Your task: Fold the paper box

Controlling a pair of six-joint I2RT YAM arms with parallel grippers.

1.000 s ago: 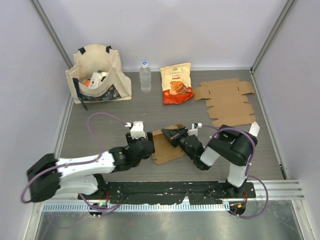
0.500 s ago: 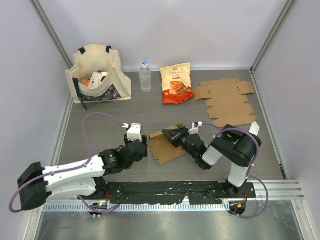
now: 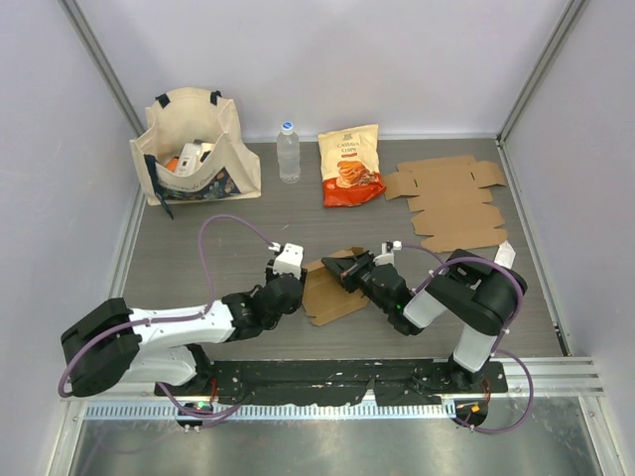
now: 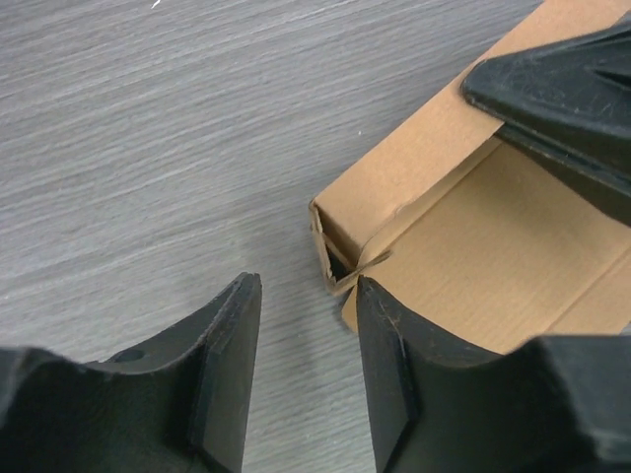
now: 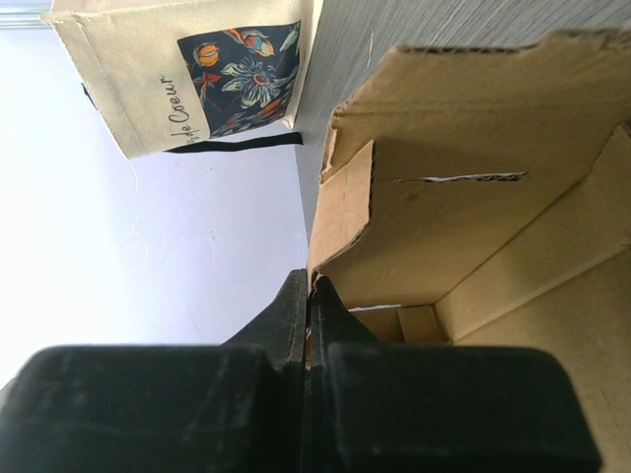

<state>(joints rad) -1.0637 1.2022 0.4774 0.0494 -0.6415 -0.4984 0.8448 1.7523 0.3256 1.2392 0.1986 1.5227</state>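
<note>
Mid-worktop (image 3: 218, 228), between both arms: box (image 3: 327, 297), half-formed, walls partly up. Right hand (image 5: 309, 296) clenched on edge of one side wall, thin pinch. Left hand (image 4: 308, 296) released, jaws apart, nothing between them, box corner (image 4: 330, 251) just ahead of gap. Risks: left hand shoves corner instead of catching flap, so box slides or twists out of right pinch. Corner looks creased; squeeze there likely crushes or tears it. Pinched wall may buckle under side load.

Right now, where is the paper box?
In the top view, the paper box lies front-centre between the grippers: the right gripper pinches one wall, the open left gripper faces its corner.
</note>
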